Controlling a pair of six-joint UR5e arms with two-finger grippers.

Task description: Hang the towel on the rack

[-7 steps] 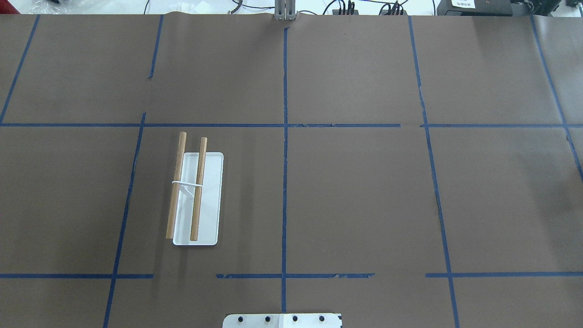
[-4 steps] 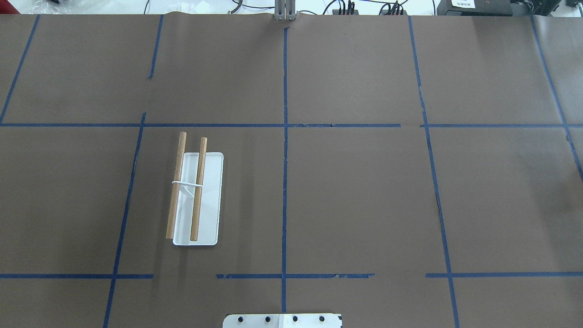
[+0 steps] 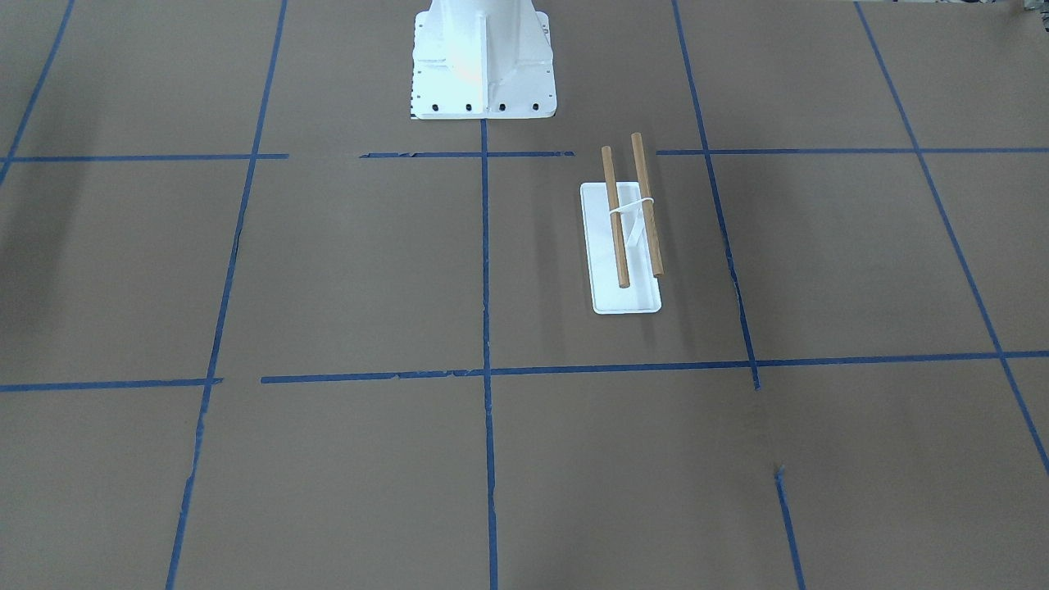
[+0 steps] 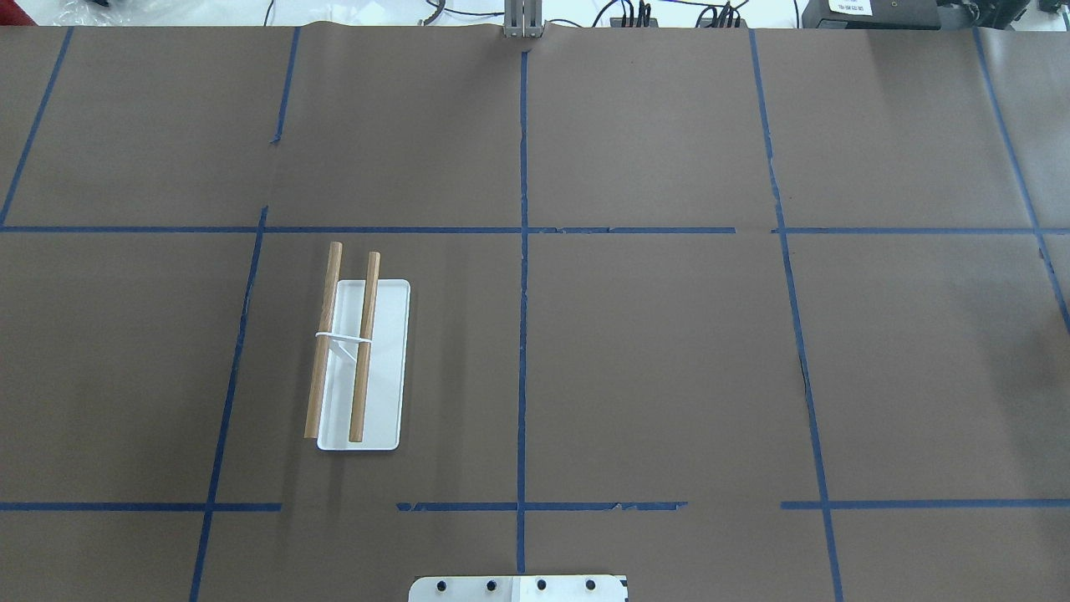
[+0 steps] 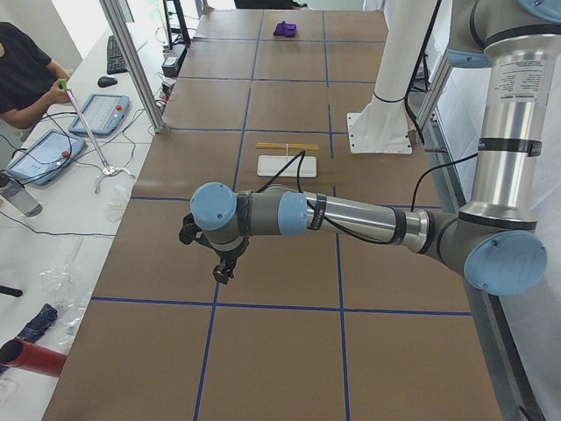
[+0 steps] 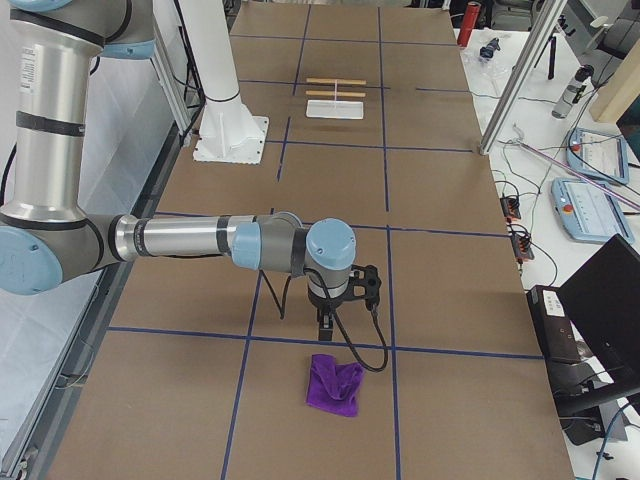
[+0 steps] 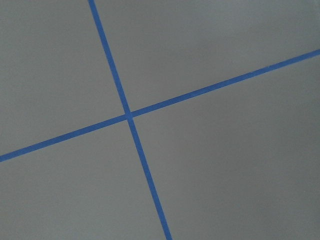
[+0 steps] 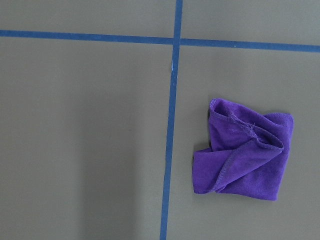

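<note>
Nothing has shifted in the overhead view since a second ago: the rack [image 4: 384,368] stands where it did, on the robot's left half of the table [image 4: 669,359]. The purple towel [image 8: 245,155] lies crumpled on the brown paper at the robot's right end, well apart from the rack and just beside a blue tape line [image 8: 170,150]. The right gripper [image 6: 327,322] hangs near it, pointing down. The left gripper [image 5: 223,267] hangs over the opposite end. Whether either pair of jaws is open or closed, I cannot tell.
</note>
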